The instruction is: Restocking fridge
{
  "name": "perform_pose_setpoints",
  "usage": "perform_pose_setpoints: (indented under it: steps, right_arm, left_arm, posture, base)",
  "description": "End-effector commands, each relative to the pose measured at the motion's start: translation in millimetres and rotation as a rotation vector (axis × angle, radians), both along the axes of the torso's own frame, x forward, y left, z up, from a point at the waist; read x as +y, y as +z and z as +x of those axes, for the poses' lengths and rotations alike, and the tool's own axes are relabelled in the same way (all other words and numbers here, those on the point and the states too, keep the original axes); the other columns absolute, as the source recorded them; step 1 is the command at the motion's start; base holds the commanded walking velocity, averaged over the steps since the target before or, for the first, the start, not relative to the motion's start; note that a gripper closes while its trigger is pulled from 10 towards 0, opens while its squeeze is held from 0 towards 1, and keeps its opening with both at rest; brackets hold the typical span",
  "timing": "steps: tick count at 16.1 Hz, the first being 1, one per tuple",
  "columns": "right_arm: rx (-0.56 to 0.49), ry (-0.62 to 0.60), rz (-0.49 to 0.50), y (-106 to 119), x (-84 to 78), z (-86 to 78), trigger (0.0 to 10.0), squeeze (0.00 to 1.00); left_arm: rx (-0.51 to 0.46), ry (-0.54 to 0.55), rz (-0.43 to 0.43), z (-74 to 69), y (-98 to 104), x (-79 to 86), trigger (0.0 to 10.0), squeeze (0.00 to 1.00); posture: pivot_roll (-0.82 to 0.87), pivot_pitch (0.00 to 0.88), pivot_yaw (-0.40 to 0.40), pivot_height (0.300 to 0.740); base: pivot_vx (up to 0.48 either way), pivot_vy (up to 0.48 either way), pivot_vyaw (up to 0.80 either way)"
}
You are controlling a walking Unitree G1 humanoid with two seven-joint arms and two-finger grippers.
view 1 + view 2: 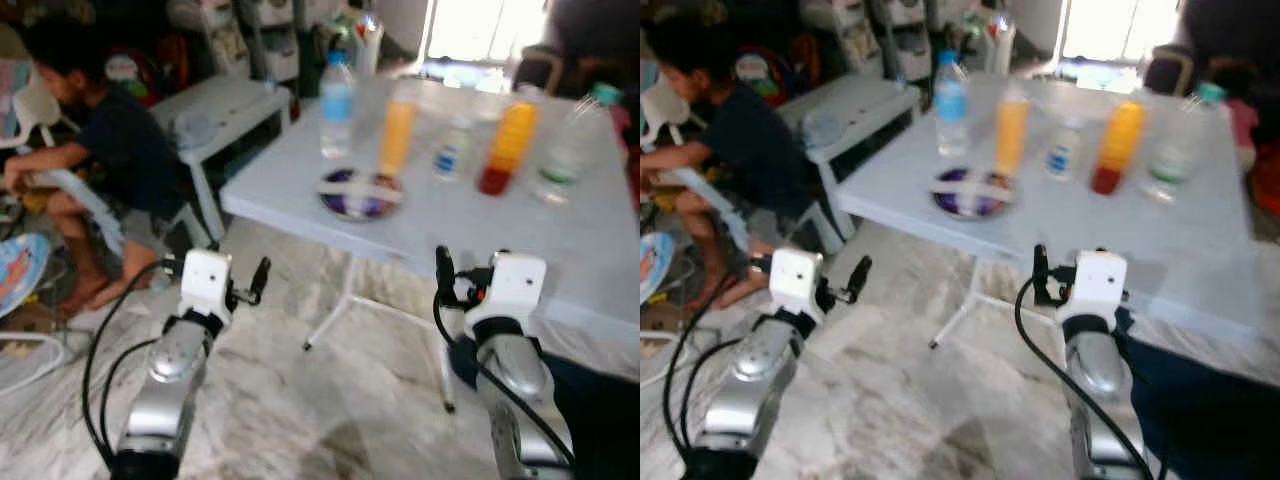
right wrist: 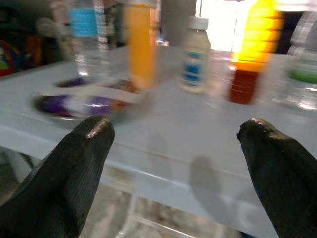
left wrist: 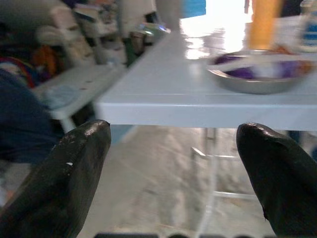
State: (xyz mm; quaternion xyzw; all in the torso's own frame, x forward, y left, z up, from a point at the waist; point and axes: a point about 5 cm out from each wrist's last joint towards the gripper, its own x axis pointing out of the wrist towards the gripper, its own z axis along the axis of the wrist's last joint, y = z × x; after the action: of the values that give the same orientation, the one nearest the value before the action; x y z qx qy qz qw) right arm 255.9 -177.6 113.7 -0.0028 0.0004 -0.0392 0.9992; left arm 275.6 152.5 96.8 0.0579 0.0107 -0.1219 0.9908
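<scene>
right wrist view is blurred, so the labels on the drinks cannot be read, and the tops of most bottles are cut off by the frame edge. five drinks are counted beyond the fingertips on the white table: one water bottle with a blue label, one tall orange juice bottle, one small white bottle, one orange and red bottle and one clear bottle with a green band. one metal plate with purple contents is seen just ahead of one finger.

the right gripper is held released, empty, level with the table edge. the left gripper is also spread wide and empty, just below the table edge, with the plate beyond it.

in the head views, one person is seated on a low chair well off to the left; much of the clutter behind is too dark to make out.
</scene>
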Motion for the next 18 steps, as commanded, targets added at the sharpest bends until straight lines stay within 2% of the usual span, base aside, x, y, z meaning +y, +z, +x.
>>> perform_pose_setpoints:
  steps: [1, 5, 13, 18]
  right_arm:
    - [-0.022, 0.029, 0.013, 5, 9.7, 3.4, 10.0, 0.00]
    - [-0.039, 0.037, 0.016, 11, 12.7, 5.5, 10.0, 0.00]
    - [-0.038, 0.041, 0.010, 12, 17.3, 6.7, 10.0, 0.00]
    - [-0.025, 0.039, 0.013, 10, 18.3, 8.1, 10.0, 0.00]
  left_arm:
    - [-0.012, 0.030, 0.012, 1.8, 4, 10.8, 10.0, 0.00]
    - [-0.047, 0.017, 0.026, 6.8, 14, 12.7, 10.0, 0.00]
    - [-0.047, -0.022, 0.001, 0.8, 14, 0.1, 10.0, 0.00]
    - [-0.033, -0.023, -0.023, -2.3, 12, -4.5, 10.0, 0.00]
  posture:
    - [-0.02, 0.010, 0.035, 0.740]
    - [-0.02, 0.046, 0.033, 0.740]
    - [-0.02, 0.059, 0.034, 0.740]
    - [-0.01, 0.054, 0.027, 0.740]
  base:
    - [0.322, 0.356, 0.00]
    - [0.322, 0.355, 0.00]
    - [0.339, 0.337, -0.80]
    - [0.069, 0.000, -0.80]
